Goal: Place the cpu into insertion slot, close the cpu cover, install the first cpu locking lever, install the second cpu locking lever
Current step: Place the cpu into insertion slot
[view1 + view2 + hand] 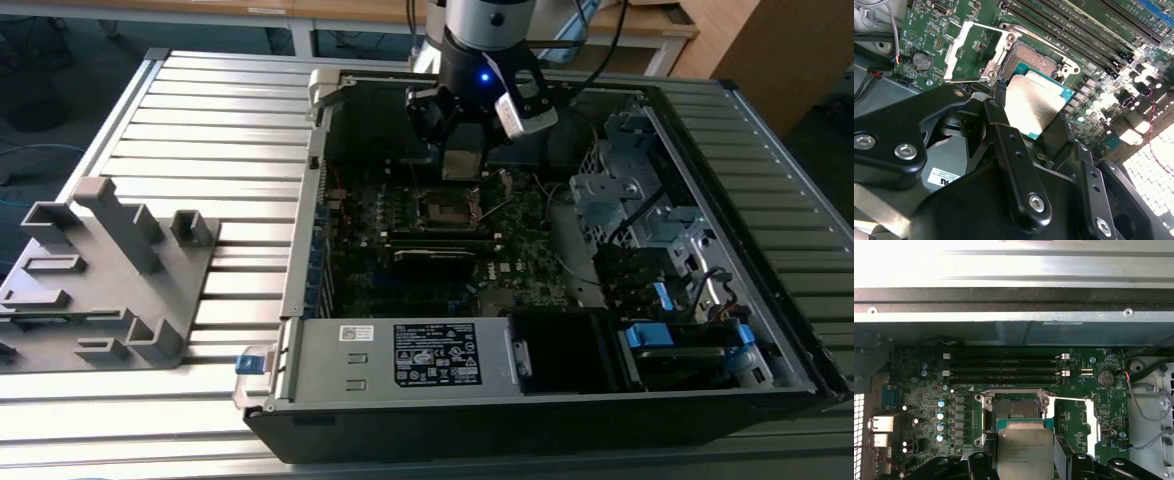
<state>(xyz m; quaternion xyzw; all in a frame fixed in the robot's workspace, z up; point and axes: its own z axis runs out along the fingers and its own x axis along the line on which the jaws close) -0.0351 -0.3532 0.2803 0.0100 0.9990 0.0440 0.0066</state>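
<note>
My gripper (461, 150) hangs over the open computer case, shut on the cpu (461, 164). The cpu (1034, 102) is a flat square chip with a silver-grey top, held at two opposite edges by the black fingers (998, 125). It hovers above the motherboard, just beside the insertion slot (1031, 60) and apart from it. The dark square slot (1013, 407) is uncovered. The cpu cover (976, 50), a thin silver frame, is swung open beside the slot. In the first wrist view the cpu (1024, 452) sits between the fingers (983, 462), close to the slot's near rim.
The black case (307, 300) lies open on a slatted metal table (200, 110). Long memory slots (1004, 367) run beside the socket. A drive cage and cables (641, 200) fill the exterior view's right. A grey fixture (107, 270) stands at the exterior view's left.
</note>
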